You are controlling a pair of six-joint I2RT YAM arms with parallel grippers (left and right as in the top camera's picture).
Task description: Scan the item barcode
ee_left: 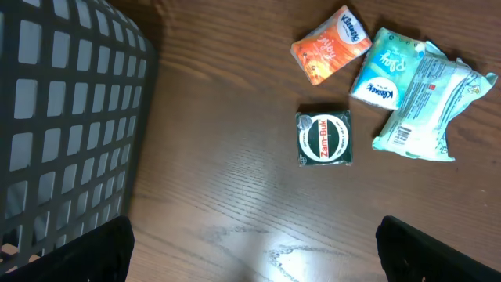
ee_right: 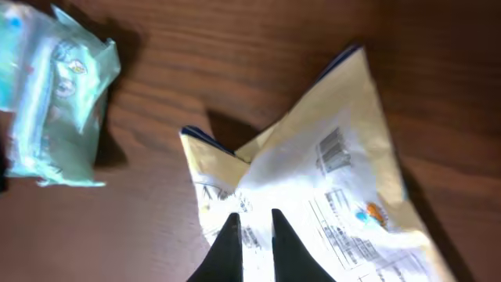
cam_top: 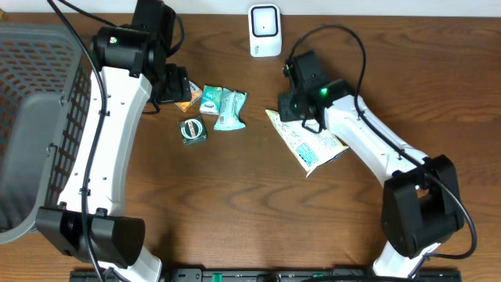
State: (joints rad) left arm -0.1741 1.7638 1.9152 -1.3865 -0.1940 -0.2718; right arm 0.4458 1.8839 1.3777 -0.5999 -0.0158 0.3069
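A crumpled cream snack packet (cam_top: 310, 144) lies right of the table's centre. In the right wrist view the packet (ee_right: 337, 180) shows its printed back, and a barcode (ee_right: 332, 149) faces up. My right gripper (cam_top: 300, 110) (ee_right: 257, 223) sits at the packet's upper left end. Its jaws are shut to a narrow slit, pinching the film. The white scanner (cam_top: 264, 31) stands at the back edge, above the packet. My left gripper (cam_top: 174, 84) (ee_left: 254, 247) hovers open over bare wood, holding nothing.
A dark mesh basket (cam_top: 35, 117) (ee_left: 63, 117) fills the left side. Near the left gripper lie an orange tissue pack (ee_left: 330, 45), a teal pack (ee_left: 387, 69), a pale green wipes pack (ee_left: 430, 106) (ee_right: 55, 102) and a green Zam-Buk tin (ee_left: 323, 139) (cam_top: 192, 131).
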